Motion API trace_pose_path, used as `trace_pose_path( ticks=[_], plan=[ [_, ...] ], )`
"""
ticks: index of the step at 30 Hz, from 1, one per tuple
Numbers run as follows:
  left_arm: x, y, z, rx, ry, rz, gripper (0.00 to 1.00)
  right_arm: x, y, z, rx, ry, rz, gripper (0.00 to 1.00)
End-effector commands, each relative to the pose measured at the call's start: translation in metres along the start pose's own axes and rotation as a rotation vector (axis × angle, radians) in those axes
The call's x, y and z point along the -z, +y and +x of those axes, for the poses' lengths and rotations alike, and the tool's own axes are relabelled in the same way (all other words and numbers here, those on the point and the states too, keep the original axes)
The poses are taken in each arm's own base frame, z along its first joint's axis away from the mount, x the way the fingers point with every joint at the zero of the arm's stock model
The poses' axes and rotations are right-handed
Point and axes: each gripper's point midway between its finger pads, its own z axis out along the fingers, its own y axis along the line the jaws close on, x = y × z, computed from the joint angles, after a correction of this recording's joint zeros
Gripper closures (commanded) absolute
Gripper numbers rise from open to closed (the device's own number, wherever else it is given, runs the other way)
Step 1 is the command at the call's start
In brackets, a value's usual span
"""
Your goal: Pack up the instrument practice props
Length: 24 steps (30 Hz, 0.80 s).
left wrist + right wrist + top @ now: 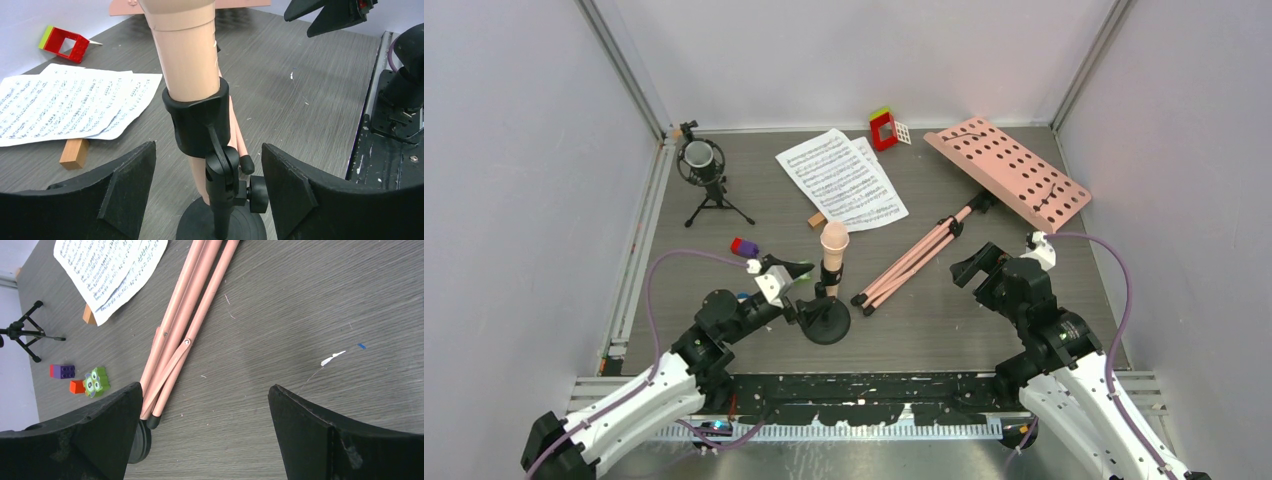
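The beige-pink microphone (834, 240) stood upright in its black round-base stand (826, 325) near the front of the table (944, 330). The left gripper (207, 152) was wide open on both sides of it, not touching. That wrist view cut off the microphone's top. The pink music stand (1009, 172) lay flat to the right, with the sheet-music pages (842, 180) behind. The right gripper (204, 390) hung open over bare table to the right of the folded legs (175, 335), holding nothing.

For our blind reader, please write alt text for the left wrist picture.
A beige-pink microphone on its black round-base stand sits between the open fingers of the left gripper. White sheet music pages lie on the dark table at the left.
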Motion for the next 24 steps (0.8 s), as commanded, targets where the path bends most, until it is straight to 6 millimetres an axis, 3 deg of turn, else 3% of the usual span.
trace_pose_path(
  ticks=[1, 5, 15, 17, 20, 24],
  plan=[
    [-0.007, 0.004, -0.026, -0.023, -0.087, -0.032, 0.26, 0.0, 0.006, -0.007, 0.0, -0.028, -0.021, 0.0],
    [-0.007, -0.001, -0.016, -0.026, -0.052, -0.01, 0.51, 0.001, 0.005, -0.008, 0.005, -0.032, -0.016, 0.0],
    [0.005, -0.008, 0.003, -0.051, 0.015, 0.028, 0.95, 0.0, 0.007, -0.009, 0.009, -0.035, -0.024, 0.0],
    [0.007, -0.011, 0.008, -0.06, 0.032, 0.043, 1.0, 0.0, 0.012, -0.01, 0.025, -0.037, -0.049, 0.0],
    [0.008, -0.017, 0.014, -0.064, 0.039, 0.078, 1.0, 0.006, 0.042, -0.008, 0.091, -0.015, -0.215, 0.03],
    [0.008, -0.024, 0.021, -0.09, 0.059, 0.133, 1.0, 0.027, 0.106, -0.017, 0.158, -0.052, -0.562, 0.07]
  ],
)
